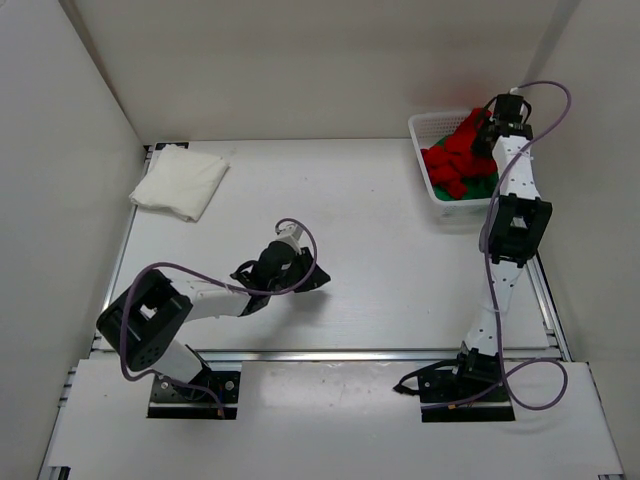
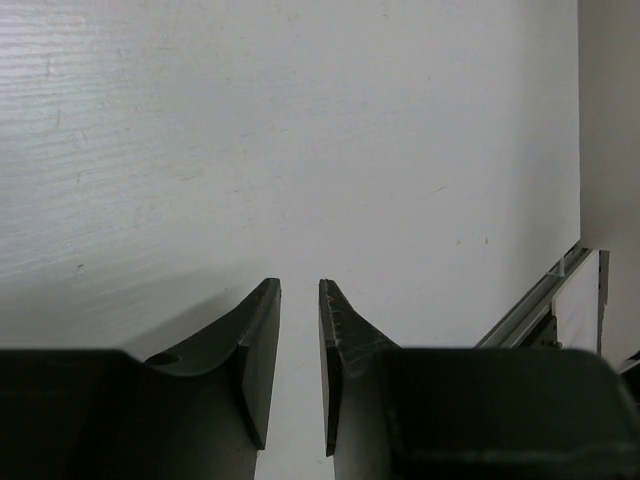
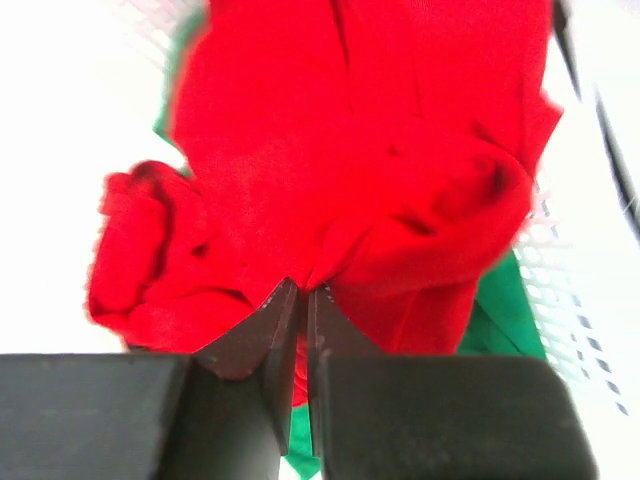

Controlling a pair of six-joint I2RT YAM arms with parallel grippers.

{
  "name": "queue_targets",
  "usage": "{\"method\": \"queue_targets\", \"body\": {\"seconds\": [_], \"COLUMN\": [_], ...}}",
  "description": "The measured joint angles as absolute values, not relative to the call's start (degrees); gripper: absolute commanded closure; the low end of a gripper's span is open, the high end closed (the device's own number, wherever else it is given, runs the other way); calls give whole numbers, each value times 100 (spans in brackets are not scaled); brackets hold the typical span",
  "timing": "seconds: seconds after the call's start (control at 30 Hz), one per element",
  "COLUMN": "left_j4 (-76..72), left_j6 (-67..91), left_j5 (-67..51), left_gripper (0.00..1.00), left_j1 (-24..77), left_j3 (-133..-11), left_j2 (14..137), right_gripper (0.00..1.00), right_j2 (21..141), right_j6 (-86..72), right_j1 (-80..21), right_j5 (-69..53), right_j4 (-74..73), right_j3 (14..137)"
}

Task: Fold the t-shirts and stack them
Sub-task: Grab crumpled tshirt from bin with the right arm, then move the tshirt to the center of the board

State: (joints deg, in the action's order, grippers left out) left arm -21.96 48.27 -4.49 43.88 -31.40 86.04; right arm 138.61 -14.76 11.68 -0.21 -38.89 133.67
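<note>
The crumpled bright red cloth t-shirt (image 3: 360, 180), long axis unclear, bunches just ahead of the right claw (image 3: 303, 292), whose jaws pinch a fold of it, above the green cloth t-shirt (image 3: 500, 305). The left claw (image 2: 300, 290), jaws slightly apart, holds nothing over the white table (image 2: 300, 120).

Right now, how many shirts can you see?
3. A white shirt lies folded at the table's far left; a red shirt is in the basket at far right, pinched by the right gripper; a green shirt lies under it. Others may hide beneath.
</note>
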Motion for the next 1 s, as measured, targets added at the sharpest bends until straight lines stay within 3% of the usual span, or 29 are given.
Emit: {"method": "queue_targets", "body": {"seconds": [0.17,0.3,0.53,0.63,0.73,0.8,0.93,1.0], "left_j4": [-1817,-1708,-1629,-1653,-1726,-1761,-1780,-1780], "left_j6": [4716,4698,4897,5057,5273,5402,5575,5601], "left_j5": [-484,-574,-816,-947,-1179,-1313,-1424,-1433], "left_gripper": [64,62,59,57,52,48,47,48], "left_j1": [4206,3944,2982,2534,2045,1684,1015,871], "left_j3": [-3494,-3791,-3820,-3669,-3350,-3087,-2661,-2580], "left_j2": [8508,8285,7883,7671,7384,7166,6689,6600], "right_gripper": [100,100,100,100,100,98,96,85], "right_j2": [13472,12250,9220,8868,8748,8482,8018,8230], "right_j6": [-1404,-1393,-1533,-1522,-1553,-1664,-2134,-2375], "right_j1": [974,687,-862,-1684,-1723,-1584,-1369,-1330], "right_j5": [-3,-593,-2246,-2808,-3081,-3225,-3454,-3463], "right_j4": [-4383,-4447,-3000,-2530,-2152,-1669,-416,58], "right_j3": [14114,14009,12704,13054,12932,12073,9194,8060]}}
